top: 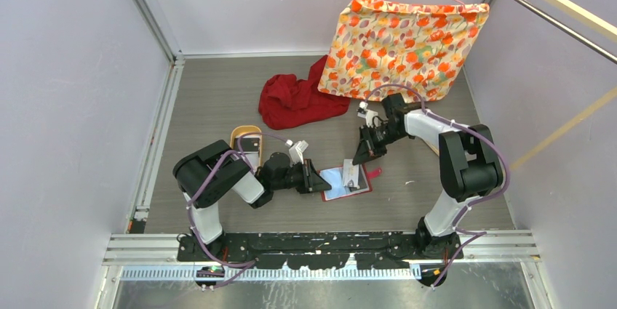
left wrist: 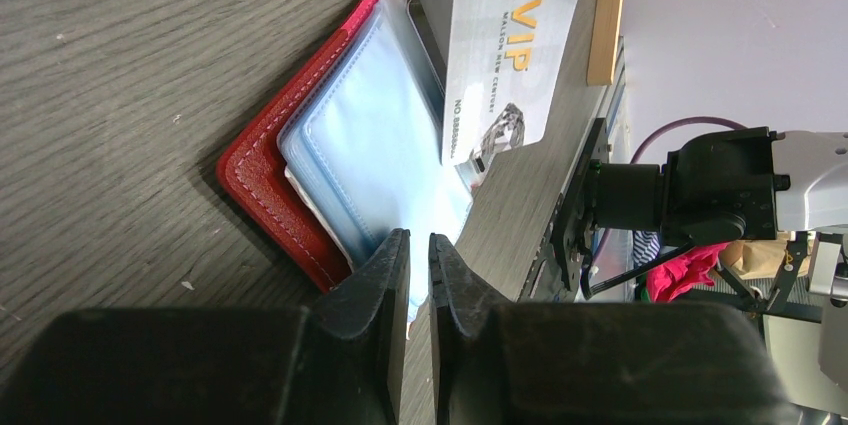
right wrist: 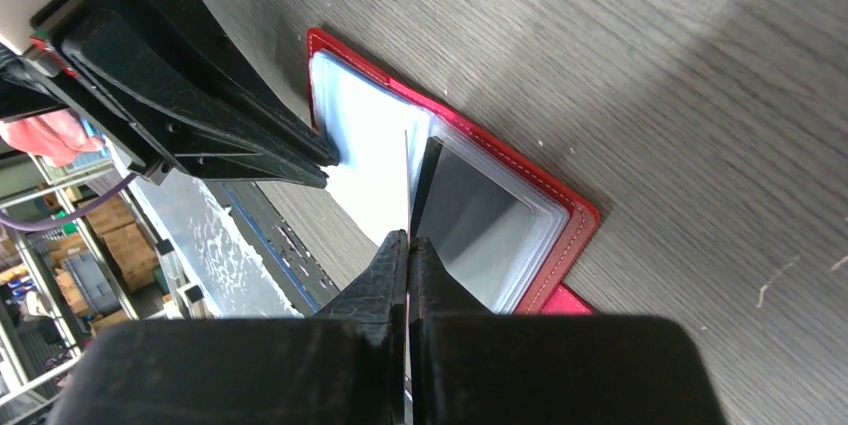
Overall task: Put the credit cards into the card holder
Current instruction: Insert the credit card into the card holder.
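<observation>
While the left fingers [left wrist: 385, 275] pinch the edge of a clear pocket [left wrist: 370, 125] of the card holder [left wrist: 270, 170], which lies open on the bench [left wrist: 120, 65] between the arms, the right fingers [right wrist: 390, 265] clamp a whitish credit card [left wrist: 500, 55] held edge-down over the pockets. Likely faults: the card corner misses the slot mouth and rides over the plastic, or bows under push. If the left pinch slips, the holder may slide.
</observation>
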Available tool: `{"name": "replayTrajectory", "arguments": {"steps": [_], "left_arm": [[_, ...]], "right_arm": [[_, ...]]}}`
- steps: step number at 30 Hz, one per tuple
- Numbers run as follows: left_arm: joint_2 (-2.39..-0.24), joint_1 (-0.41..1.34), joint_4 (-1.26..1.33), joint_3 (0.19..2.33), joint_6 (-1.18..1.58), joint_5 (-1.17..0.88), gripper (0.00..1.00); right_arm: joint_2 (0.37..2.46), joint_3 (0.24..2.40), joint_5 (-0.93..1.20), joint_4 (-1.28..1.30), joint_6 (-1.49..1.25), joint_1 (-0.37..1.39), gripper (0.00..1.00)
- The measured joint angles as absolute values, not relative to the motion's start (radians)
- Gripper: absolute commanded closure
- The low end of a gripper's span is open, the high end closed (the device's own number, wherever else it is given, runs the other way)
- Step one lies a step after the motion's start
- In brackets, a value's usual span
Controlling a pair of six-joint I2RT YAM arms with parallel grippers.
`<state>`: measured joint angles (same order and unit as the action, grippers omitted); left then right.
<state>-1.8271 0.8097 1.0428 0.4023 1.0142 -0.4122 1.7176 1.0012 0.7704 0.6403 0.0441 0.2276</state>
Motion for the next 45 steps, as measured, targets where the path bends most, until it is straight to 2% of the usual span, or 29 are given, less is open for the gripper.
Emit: {"name": "replayTrajectory", "arguments": {"steps": [23, 45], "left_arm": [[-1.829, 0.809, 1.044, 0.402, 1.015, -0.419, 0.85], [-1.829, 0.809, 1.044, 0.402, 1.015, -0.419, 0.85]], "right_arm": [[1.715, 1.013, 0.891, 0.682, 0.102, 0.194, 0.99], [1.746, 1.013, 0.842, 0.677, 0.083, 0.194, 0.99]]}}
